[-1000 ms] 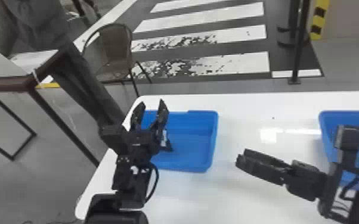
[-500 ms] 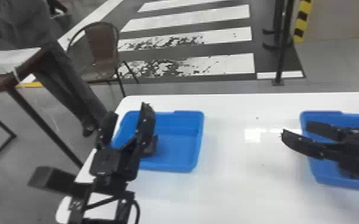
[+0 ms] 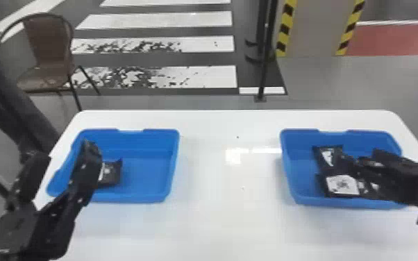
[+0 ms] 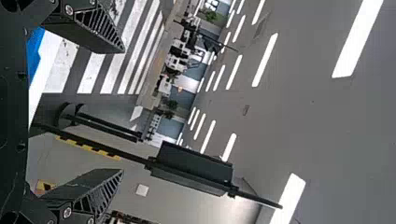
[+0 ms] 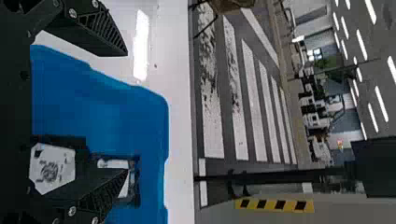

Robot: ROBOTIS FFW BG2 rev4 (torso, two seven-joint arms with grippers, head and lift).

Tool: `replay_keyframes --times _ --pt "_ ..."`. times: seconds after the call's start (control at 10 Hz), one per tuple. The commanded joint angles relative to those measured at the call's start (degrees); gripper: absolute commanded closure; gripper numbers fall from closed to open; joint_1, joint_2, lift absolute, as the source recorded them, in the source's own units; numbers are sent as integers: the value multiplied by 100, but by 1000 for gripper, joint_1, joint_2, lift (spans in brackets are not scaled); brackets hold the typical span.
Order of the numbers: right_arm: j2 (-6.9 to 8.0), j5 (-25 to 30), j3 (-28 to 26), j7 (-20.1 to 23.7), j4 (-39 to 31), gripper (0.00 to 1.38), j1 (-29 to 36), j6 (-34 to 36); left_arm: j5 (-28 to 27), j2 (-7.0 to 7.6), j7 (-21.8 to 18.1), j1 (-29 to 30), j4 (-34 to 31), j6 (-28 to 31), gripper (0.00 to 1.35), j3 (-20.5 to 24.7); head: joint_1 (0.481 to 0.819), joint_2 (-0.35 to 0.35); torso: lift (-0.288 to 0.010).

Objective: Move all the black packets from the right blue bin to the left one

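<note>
In the head view, the left arm comes in from the lower left corner, its gripper (image 3: pixel 67 151) pointing forward, away from the robot. One finger overlaps the outer side of the left blue bin (image 3: pixel 145 177); the other lies farther out to the left. The left wrist view shows these fingers spread wide with nothing between them, aimed out across the room rather than down at the table (image 3: pixel 218 222).

The right arm enters from the right edge, stretched almost sideways, with its gripper (image 3: pixel 361 157) pointing left over the right blue bin (image 3: pixel 300 166). Its two fingers stand well apart, gripping nothing; in the right wrist view, one passes in front of the packets.

At least two black packets lie in the right bin: one (image 3: pixel 321 156) toward the far side, another with a white label (image 3: pixel 342 184) near the front wall. One more black packet (image 3: pixel 113 175) rests in the left bin, beside the left gripper's inner finger as the head view shows it.
</note>
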Motion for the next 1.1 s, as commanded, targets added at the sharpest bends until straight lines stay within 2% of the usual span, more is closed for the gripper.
replay_keyframes --times 0.0,0.1,0.2,0.4,0.5,0.8,1.0 --pt "108 3 -87 -546 2 147 15 32 99 -27 -7 8 -24 -16 127 -18 695 12 -140" --pt "161 71 -87 -880 284 147 -139 -109 99 -36 -7 22 -24 -44 127 5 695 -5 -140" --pt "134 185 -87 -924 945 147 -547 -193 133 -36 -7 37 -24 -30 127 16 695 -33 -140" --pt "-50 220 96 -827 2238 147 -1349 -573 213 -18 -7 22 -24 -16 125 -52 695 -64 -140" --pt "-68 265 119 -766 2717 147 -1644 -587 202 -9 -7 22 -24 12 127 -64 695 -69 -140" --pt "-94 540 427 -607 3617 147 -2221 -447 202 -18 -7 8 -24 12 127 -41 695 -81 -140" --pt "-121 540 782 -555 3856 147 -2403 -334 191 -18 -16 -6 -24 68 127 -41 695 -59 -140"
